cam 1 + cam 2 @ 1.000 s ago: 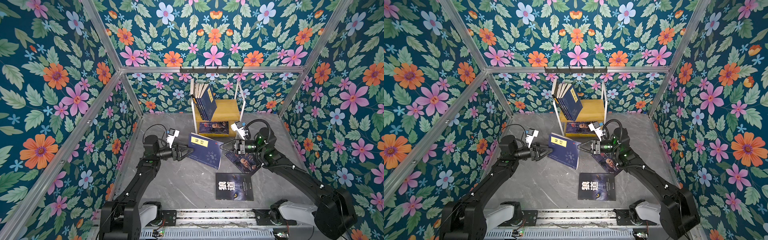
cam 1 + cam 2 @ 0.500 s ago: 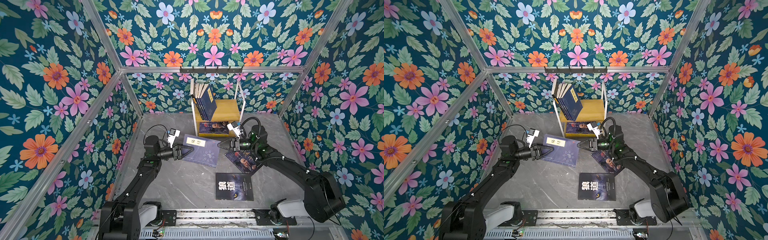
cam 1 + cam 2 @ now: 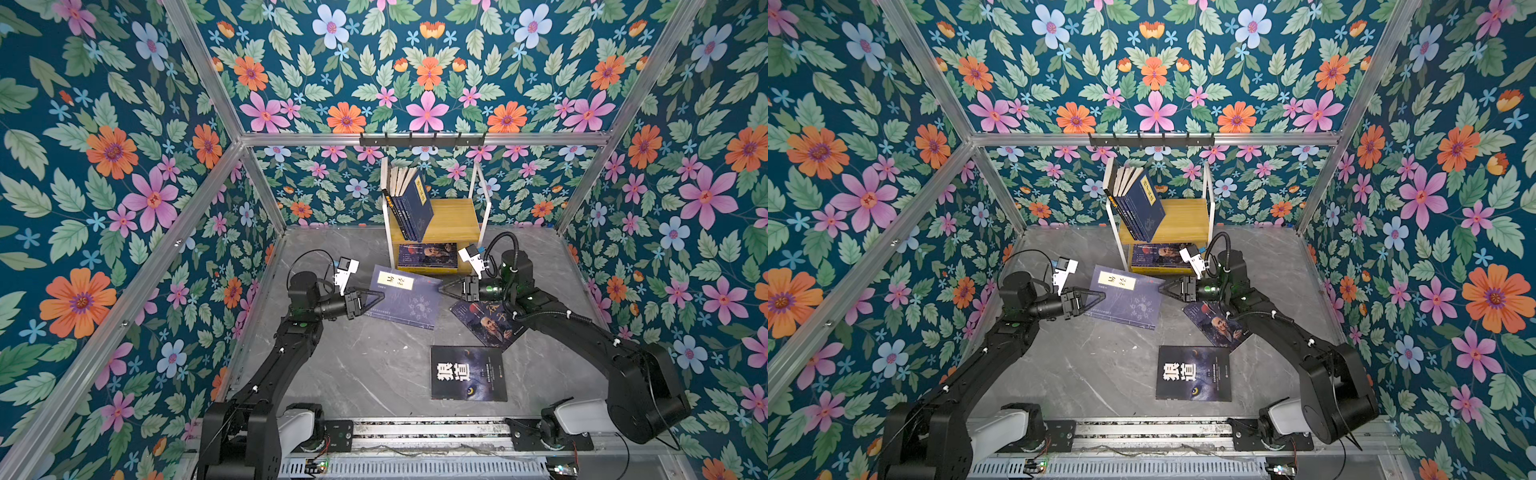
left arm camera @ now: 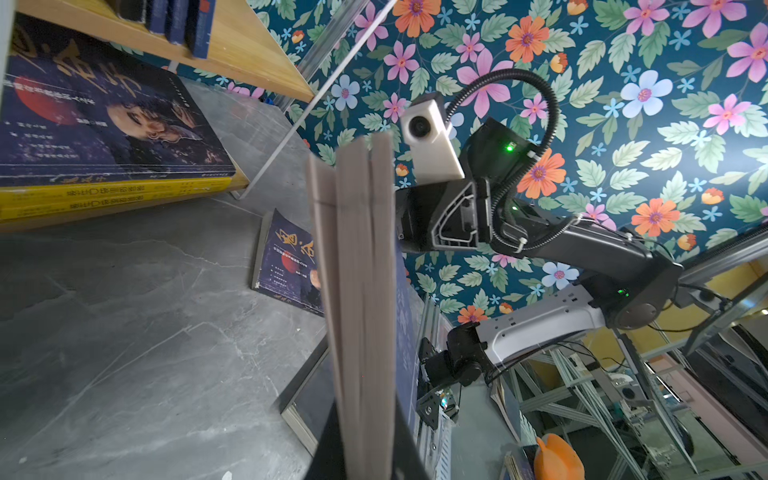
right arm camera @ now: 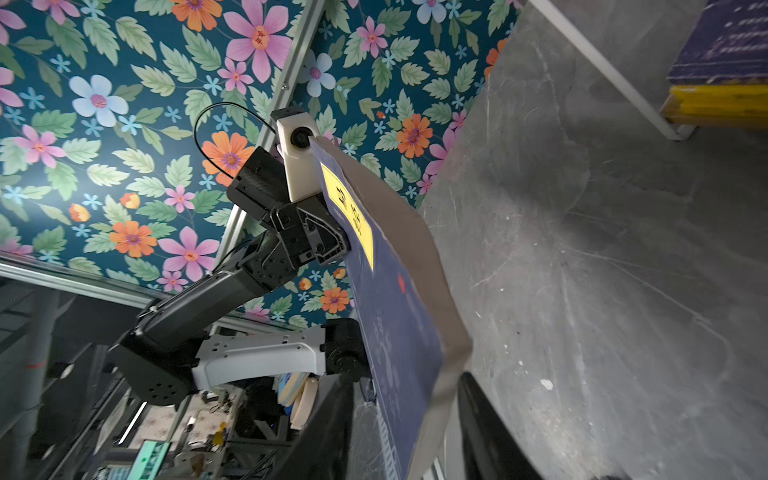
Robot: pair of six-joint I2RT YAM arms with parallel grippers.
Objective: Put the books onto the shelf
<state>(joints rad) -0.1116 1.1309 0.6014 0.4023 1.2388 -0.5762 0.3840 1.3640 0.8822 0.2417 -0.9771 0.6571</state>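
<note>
Navy book (image 3: 405, 301) held off table (image 3: 353, 374), ahead of shelf (image 3: 453, 216) at far edge. Long axis left–right, yellow label (image 3: 397, 282) toward left gripper (image 3: 380, 296).
Left wrist view only: page edges (image 4: 361, 270) clamped tight.
Right wrist view only: right gripper (image 3: 444, 287) jaws parted around opposite corner.
Shelf upper board: leaning books (image 3: 411, 203). Lower board: flat stack (image 3: 428, 255).

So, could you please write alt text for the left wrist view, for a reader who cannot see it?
A navy book, seen edge-on, is held in the left gripper, with the right gripper at its far edge. Behind, a portrait-cover book lies on the grey table, near the shelf.
</note>
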